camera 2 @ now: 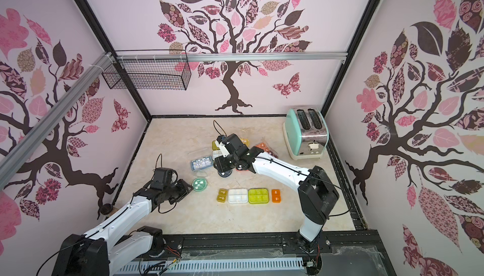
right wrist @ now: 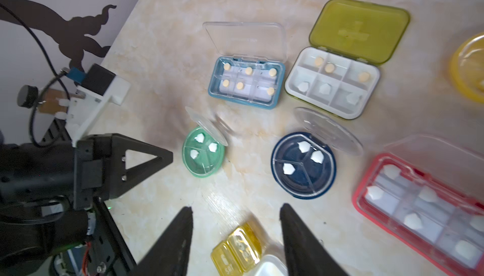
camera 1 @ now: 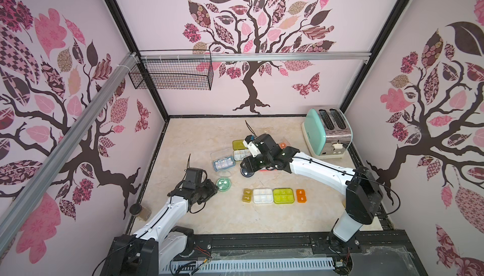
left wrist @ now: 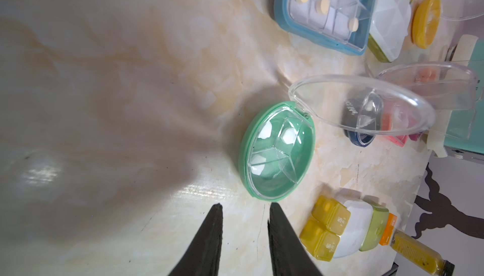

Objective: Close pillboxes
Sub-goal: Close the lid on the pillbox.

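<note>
Left wrist view puts your left pincer (left wrist: 245, 205) just beside the rim of the green round pillbox (left wrist: 277, 151), on the side away from its hinge. The fingers are only a narrow gap apart, with nothing between them. My guess is it's parked there to brace the base, since the clear lid (left wrist: 361, 104) stands up tilted and the box would probably skid if you shoved it.

Your right pincer (right wrist: 235, 206) hangs above the table on the green box's navy round box (right wrist: 303, 166) side. It's spread fairly wide and empty, probably ready for a lid edge.

On the far side of the green box, the blue box (right wrist: 246, 83), the white tray with the olive lid (right wrist: 332, 83) and the red box (right wrist: 419, 209) all gape open. On its near side, the amber box (camera 1: 246, 194), white box (camera 1: 262, 195), lime box (camera 1: 283, 195) and orange box (camera 1: 301, 195) sit shut in a tidy row. Looks like the done pile to me.
</note>
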{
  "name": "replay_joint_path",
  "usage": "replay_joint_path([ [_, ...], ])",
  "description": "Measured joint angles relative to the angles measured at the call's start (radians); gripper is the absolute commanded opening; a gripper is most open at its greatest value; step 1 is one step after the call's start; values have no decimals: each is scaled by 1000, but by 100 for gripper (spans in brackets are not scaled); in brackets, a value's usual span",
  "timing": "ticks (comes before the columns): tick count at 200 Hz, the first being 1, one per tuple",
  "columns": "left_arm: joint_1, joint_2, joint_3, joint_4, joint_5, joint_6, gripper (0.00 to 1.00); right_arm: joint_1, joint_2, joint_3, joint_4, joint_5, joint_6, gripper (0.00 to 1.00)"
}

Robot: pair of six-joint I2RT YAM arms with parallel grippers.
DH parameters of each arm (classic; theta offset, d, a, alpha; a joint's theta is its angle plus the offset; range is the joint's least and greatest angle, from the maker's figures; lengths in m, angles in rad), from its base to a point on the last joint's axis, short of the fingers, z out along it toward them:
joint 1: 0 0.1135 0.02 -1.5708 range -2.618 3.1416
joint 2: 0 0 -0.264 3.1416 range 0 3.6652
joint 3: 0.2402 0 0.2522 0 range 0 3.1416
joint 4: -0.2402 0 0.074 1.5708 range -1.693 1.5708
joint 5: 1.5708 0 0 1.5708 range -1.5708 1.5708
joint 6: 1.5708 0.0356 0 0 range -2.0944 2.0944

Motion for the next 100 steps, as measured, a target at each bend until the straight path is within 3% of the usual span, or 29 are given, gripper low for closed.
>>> replay_joint_path([
  [100, -2, 125, -25, 117, 80, 29, 32, 51, 236, 195, 66, -63, -20, 56],
])
